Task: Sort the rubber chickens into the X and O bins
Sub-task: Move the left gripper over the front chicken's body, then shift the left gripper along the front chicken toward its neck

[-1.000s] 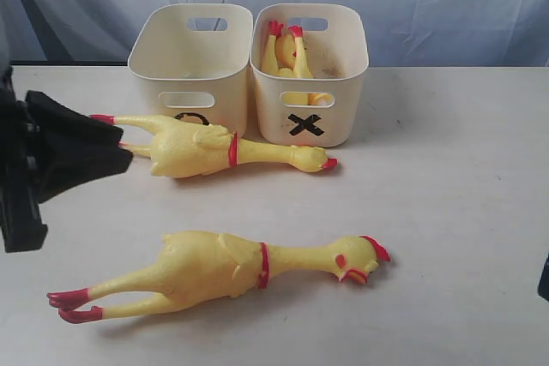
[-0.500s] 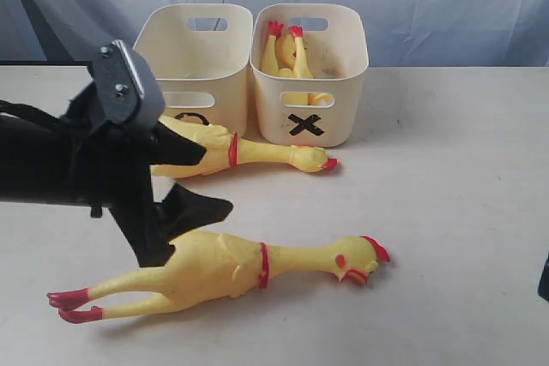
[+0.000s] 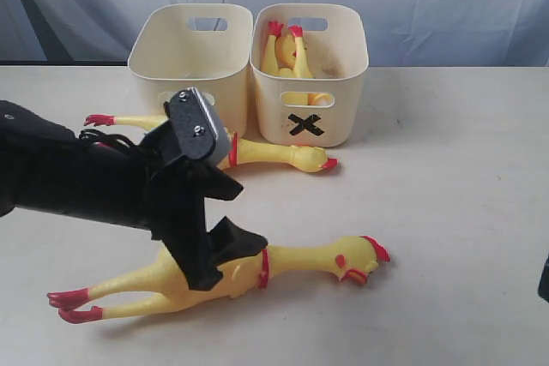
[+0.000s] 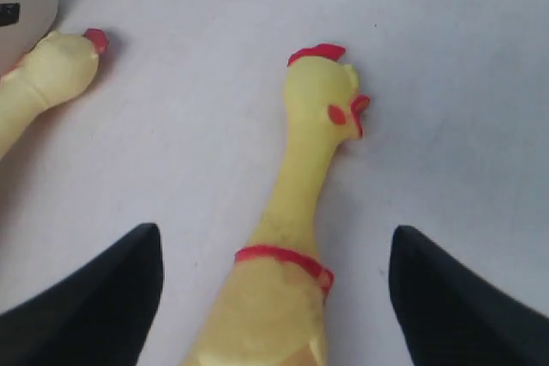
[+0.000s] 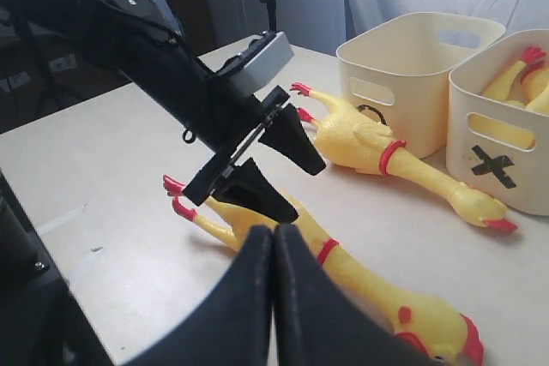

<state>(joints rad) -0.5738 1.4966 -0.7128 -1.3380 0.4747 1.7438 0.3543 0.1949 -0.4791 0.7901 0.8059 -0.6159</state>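
Note:
Two large yellow rubber chickens lie on the table. The near chicken [image 3: 304,258] lies lengthwise, head to the right. My left gripper [image 3: 254,219] hovers open over its body near the red neck band, one finger on each side and neither touching [image 4: 274,231]. The far chicken [image 3: 274,153] lies in front of the bins. Feet up, a third chicken [image 3: 287,51] stands in the X bin [image 3: 339,122]. The O bin [image 3: 163,57] holds nothing that I can see; its mark is hidden behind my left arm. My right gripper [image 5: 274,231] is shut on nothing, off to the right.
The two cream bins stand side by side at the back of the table, against a blue-grey cloth backdrop. My left arm stretches in from the left above the table. A dark part shows at the right edge [image 3: 544,276].
My left arm has swung in from the left edge and come down over the near chicken, and its jaws have spread wide. The chickens and my right gripper have not moved.

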